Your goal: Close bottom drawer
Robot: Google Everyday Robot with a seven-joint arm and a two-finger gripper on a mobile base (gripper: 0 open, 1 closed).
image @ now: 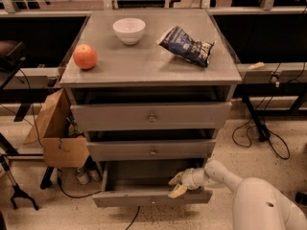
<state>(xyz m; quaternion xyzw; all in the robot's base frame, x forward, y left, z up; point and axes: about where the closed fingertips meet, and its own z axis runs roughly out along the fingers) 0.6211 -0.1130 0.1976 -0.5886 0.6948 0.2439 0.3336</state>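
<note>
Currently the bottom drawer (144, 198) stands pulled out at the foot of the cabinet (144, 71), grey inside exposed. The gripper (176, 185) sits over the drawer's front right, fingers spread (holding nothing), the lower one at the front panel's top edge. On top: bowl (129, 30) near the back edge, orange (85, 56) near the front left corner.

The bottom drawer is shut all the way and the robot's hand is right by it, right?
Not quite. The camera view shows the bottom drawer pulled open, its grey inside showing. The gripper is right by it, at the front panel's right part.
</note>
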